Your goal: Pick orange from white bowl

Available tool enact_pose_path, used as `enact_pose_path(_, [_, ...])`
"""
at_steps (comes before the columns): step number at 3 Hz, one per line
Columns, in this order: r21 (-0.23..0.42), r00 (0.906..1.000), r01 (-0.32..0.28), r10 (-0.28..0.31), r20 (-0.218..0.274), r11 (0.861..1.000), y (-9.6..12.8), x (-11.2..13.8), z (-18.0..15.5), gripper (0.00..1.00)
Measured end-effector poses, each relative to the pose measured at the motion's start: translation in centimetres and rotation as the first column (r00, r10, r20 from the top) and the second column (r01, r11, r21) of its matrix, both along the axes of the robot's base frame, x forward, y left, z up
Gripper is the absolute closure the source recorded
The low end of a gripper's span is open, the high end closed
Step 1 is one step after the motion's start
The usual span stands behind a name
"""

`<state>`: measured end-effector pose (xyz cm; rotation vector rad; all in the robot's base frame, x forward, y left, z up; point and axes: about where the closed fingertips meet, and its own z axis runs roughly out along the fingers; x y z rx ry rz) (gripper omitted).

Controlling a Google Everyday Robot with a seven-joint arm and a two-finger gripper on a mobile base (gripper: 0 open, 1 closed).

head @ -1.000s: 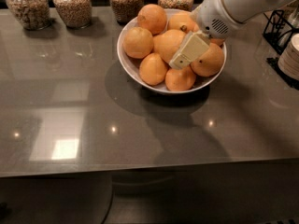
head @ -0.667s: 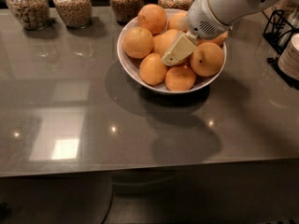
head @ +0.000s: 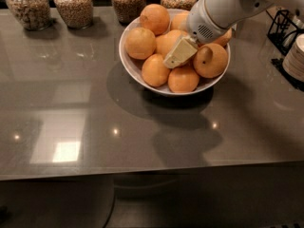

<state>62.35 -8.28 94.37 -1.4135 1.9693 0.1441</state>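
1. Dim, warm light comes from above.
2. Glare patch on the table (head: 66, 151) at 8 o'clock.
3. The white bowl (head: 122, 53) throws shadow toward 6 o'clock.
4. The gripper (head: 180, 52), at 1 o'clock above the bowl, catches bright light.

Jaws further left than before, now over the middle orange (head: 168, 40).

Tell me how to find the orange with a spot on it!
On the grey table stands a white bowl heaped with oranges, in front of four glass jars. The gripper dips into the middle of the pile, and the orange you want sits to its right in the picture, against the bowl's rim. It alone wears a dark speck.
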Motion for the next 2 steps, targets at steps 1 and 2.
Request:
enact_pose_path(1, [-0.017, 0.9997, 0.019, -0.019, -0.018, 1.0, -0.5, 0.7, -1.2, 0.3])
enact_pose_path(2, [-0.032, 0.9987, 0.036, -0.037, -0.036, 0.999, -1.0, 1.0, -2.2, 0.33])
